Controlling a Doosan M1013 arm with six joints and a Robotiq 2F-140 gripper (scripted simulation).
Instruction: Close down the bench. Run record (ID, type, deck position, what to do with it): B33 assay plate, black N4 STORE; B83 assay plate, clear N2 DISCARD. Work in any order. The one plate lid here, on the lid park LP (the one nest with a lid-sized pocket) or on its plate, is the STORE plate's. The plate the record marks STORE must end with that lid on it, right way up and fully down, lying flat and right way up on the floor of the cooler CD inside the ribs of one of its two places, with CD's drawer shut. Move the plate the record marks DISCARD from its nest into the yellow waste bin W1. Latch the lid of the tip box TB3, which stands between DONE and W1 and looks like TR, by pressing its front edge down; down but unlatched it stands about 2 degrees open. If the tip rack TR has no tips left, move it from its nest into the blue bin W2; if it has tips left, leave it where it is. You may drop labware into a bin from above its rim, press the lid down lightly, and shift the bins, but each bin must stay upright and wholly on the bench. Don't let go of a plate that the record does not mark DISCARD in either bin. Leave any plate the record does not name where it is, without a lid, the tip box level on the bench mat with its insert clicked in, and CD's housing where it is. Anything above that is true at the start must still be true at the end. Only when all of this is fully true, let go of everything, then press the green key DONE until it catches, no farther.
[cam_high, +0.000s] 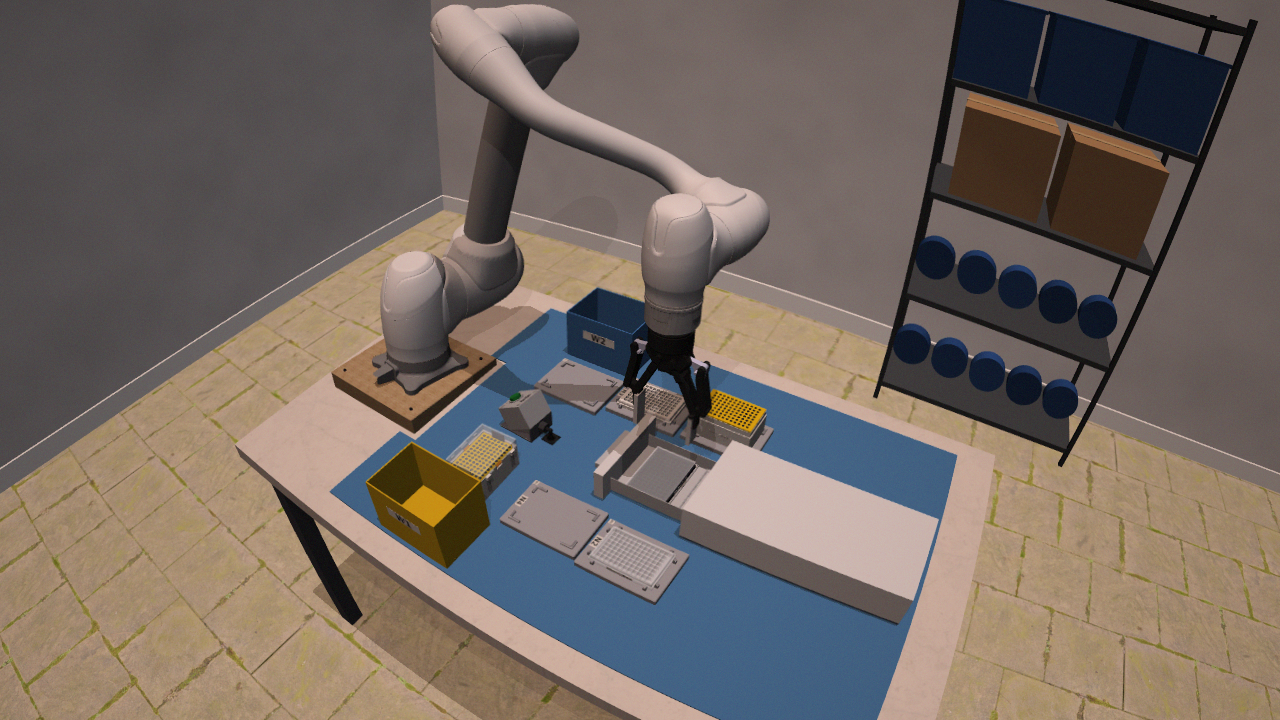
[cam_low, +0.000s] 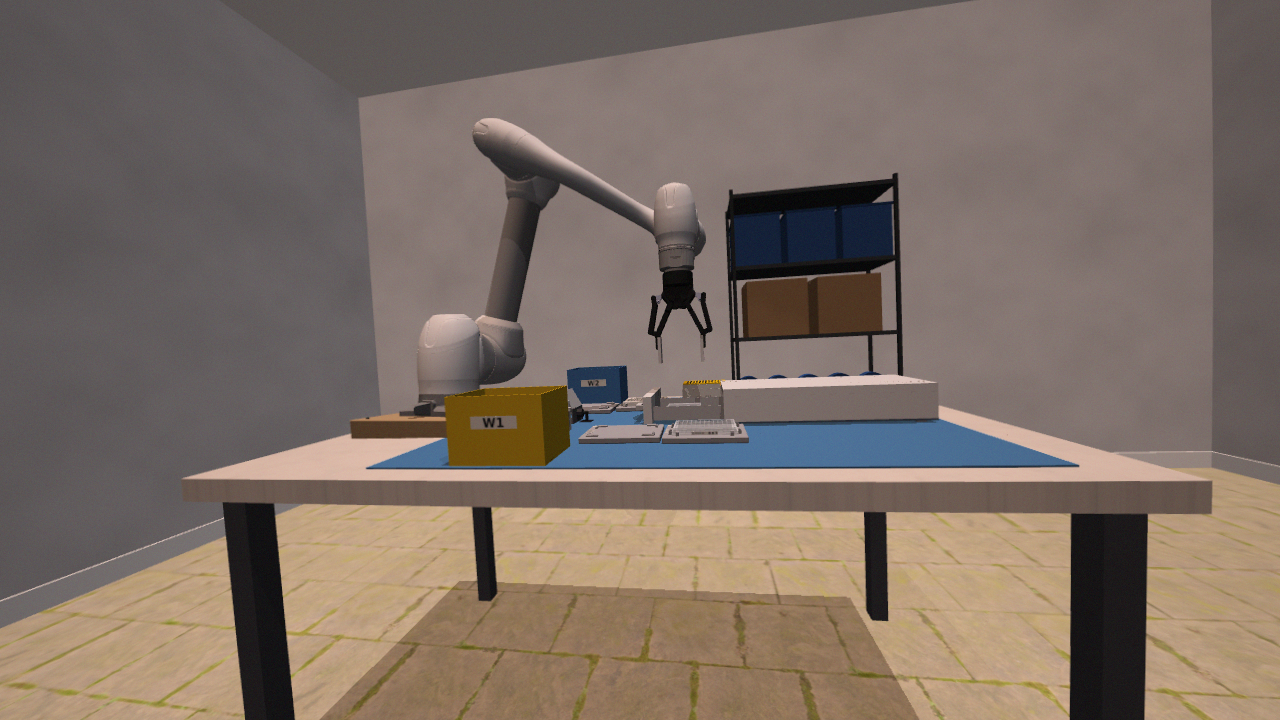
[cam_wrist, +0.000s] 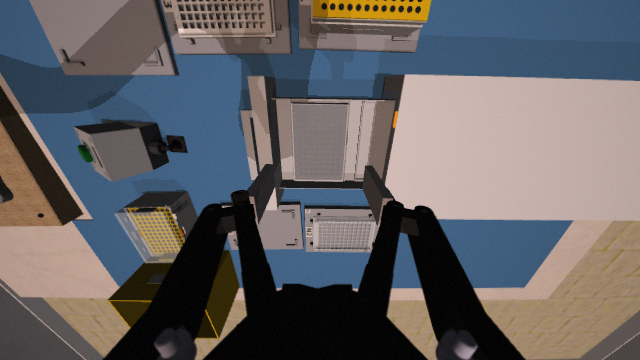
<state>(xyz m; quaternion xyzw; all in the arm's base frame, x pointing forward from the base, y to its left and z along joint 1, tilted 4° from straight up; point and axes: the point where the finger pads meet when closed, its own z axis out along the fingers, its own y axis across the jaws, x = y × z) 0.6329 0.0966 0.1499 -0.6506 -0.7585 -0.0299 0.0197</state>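
black gripper (cam_low: 680, 347) hangs spread wide, holding nothing. right under it the grey pull-out drawer (cam_high: 626, 447) of the white cooler box (cam_high: 805, 528) is open, with the lidded plate (cam_wrist: 320, 141) lying flat inside. next job, i think: push that drawer shut.

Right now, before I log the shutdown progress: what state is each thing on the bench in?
Gripper: open, holding nothing, above the drawer.
Cooler drawer: pulled open.
Plate in drawer: lidded, lying flat.
Clear plate: in its front nest, no lid.
Yellow bin W1: upright, nothing visible inside.
Tip box lid: down; latch cannot be told.
Blue bin W2: upright.
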